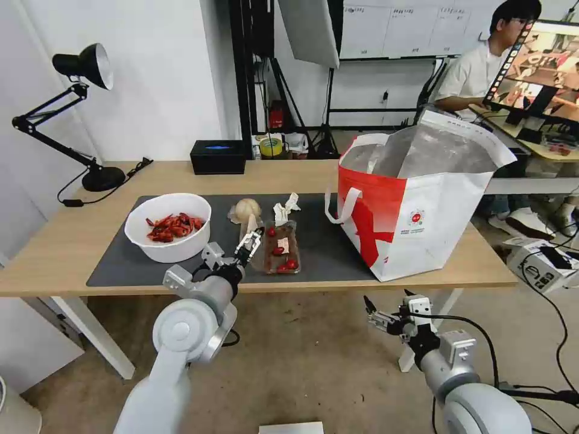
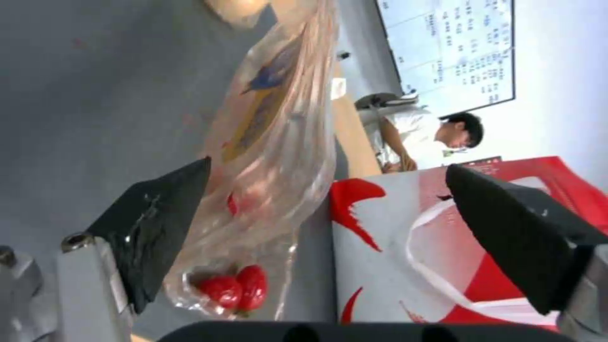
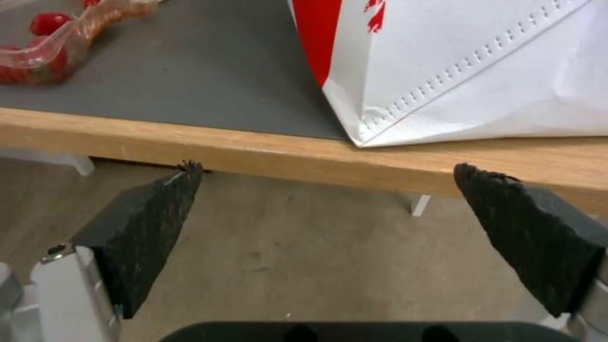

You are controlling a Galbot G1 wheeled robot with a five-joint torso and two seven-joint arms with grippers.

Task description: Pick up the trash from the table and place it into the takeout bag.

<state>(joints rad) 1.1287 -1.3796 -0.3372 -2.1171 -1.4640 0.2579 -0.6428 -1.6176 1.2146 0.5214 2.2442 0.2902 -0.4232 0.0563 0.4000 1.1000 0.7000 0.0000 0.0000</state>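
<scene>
Left gripper (image 1: 250, 240), jaws apart, is at the clear plastic bag just left of the tomato tray (image 1: 281, 248) beside the takeout bag (image 1: 416, 211); closing comes next. Right gripper (image 1: 373, 311) waits open just above surface (image 1: 54, 253) level.

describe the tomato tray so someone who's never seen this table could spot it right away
On the dark grey mat of the long wooden table, look between the white bowl of red shells and the big red-and-white takeout bag. The clear plastic tray lies by the mat's front edge, just right of the open left gripper. It is see-through, with small red tomatoes inside.
</scene>
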